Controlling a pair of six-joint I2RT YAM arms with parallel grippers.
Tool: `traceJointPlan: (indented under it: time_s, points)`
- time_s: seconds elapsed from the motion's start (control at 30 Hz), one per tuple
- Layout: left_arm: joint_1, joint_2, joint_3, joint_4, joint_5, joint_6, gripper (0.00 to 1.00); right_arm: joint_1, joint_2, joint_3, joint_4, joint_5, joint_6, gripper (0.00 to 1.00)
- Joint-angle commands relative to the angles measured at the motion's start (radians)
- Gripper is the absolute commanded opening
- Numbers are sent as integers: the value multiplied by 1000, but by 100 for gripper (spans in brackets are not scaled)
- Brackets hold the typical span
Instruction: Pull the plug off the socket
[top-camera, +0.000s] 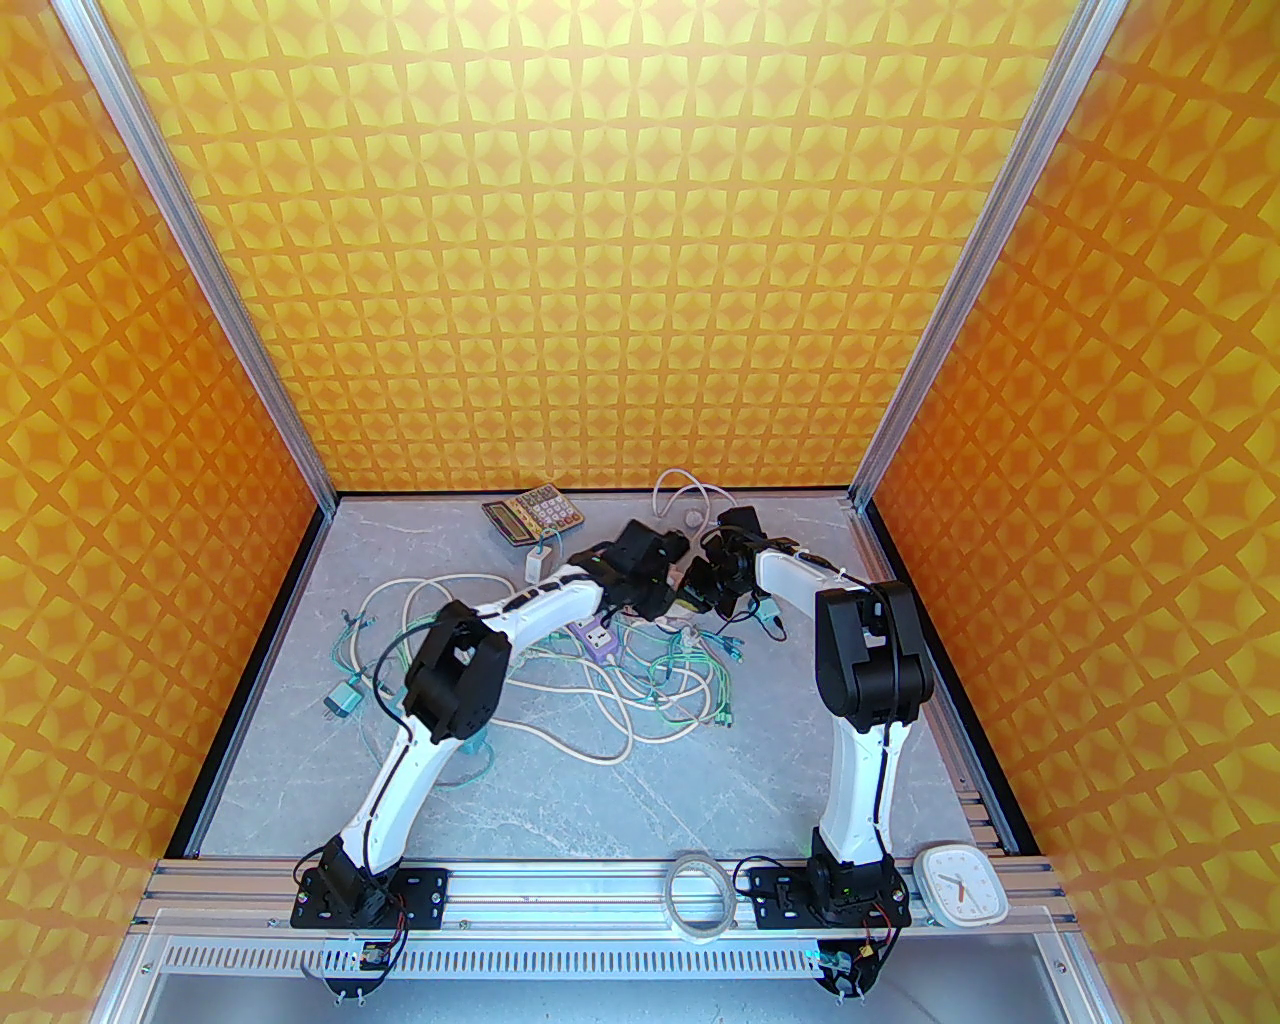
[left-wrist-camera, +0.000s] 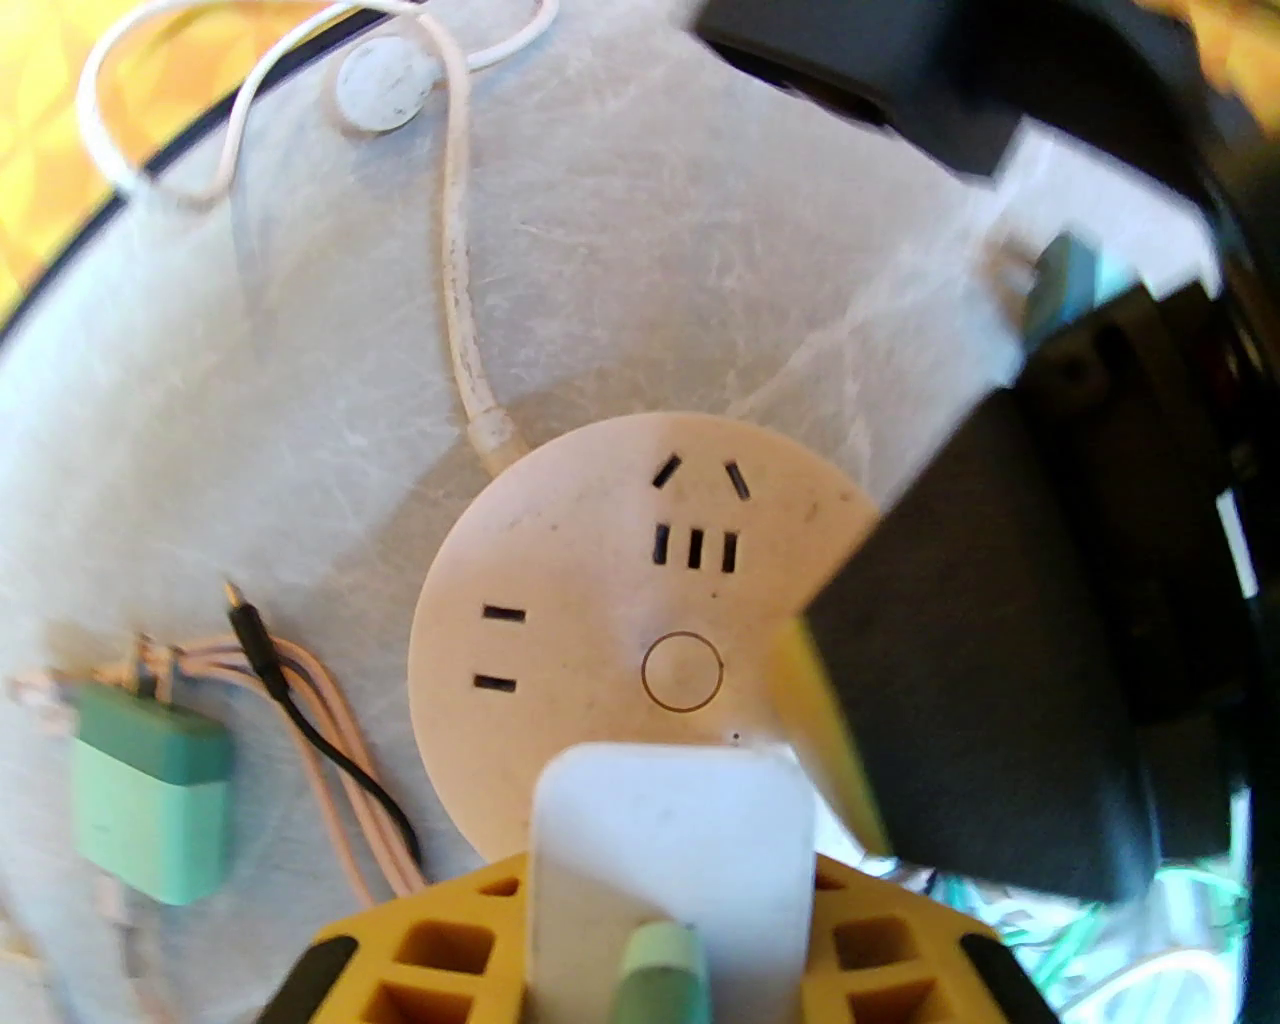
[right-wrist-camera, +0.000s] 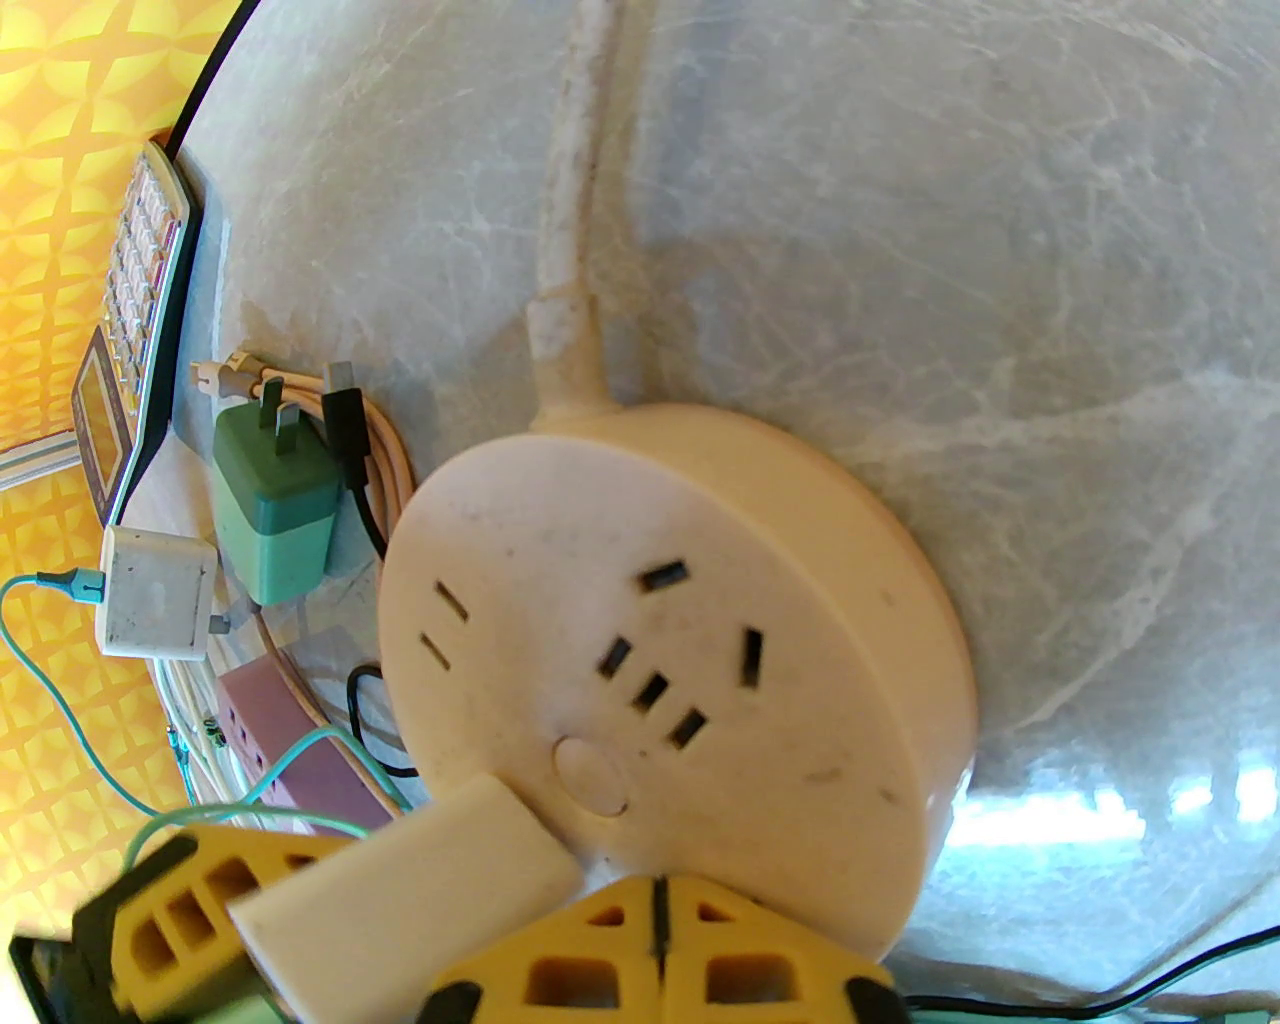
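Socket (left-wrist-camera: 600, 600) is a round cream disc lying flat on the desk (right-wrist-camera: 1000, 300), cord leaving its far side.

Plug (left-wrist-camera: 670, 840) is a white block on the socket's near edge, green cable out of its back. Prongs are hidden, so I cannot tell whether it is fully seated.

Left claw (left-wrist-camera: 665, 900): part-open, yellow fingers clamped on the plug's two sides.

Right claw (right-wrist-camera: 660, 900): shut and empty, tips meeting on the socket's rim just beside the plug. Judged to be pinning the socket down.

Key relation: in the right wrist view the plug (right-wrist-camera: 420, 880) leans away from the socket (right-wrist-camera: 680, 620) face towards the left claw. The pull should follow the plug's long axis, away from the face, not sideways.
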Motion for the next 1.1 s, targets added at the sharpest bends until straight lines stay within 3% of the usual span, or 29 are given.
traceJointPlan:
  time_s: [0.0, 0.13, 0.37, 0.83, 0.93, 1.07]
  points:
    - [48, -95, 1, 120, 59, -75, 0, 6, 94, -47, -113, 109, -9, 0]
    - [-55, -46, 111, -25, -98, 106, 0, 6, 97, -44, -113, 108, -6, 0]
    - [-112, -26, 102, -23, -230, 230, 0, 6, 99, -40, -117, 108, -7, 0]
    - [-4, -191, -28, 44, -173, 30, 0, 6, 25, -8, -94, 83, -24, 1]
    - [43, -190, -16, 43, -119, -24, 0, 6, -28, 24, -76, 43, -32, 12]
    - [78, -129, 58, 18, -72, -73, 0, 3, -132, 27, -51, 64, -22, 41]
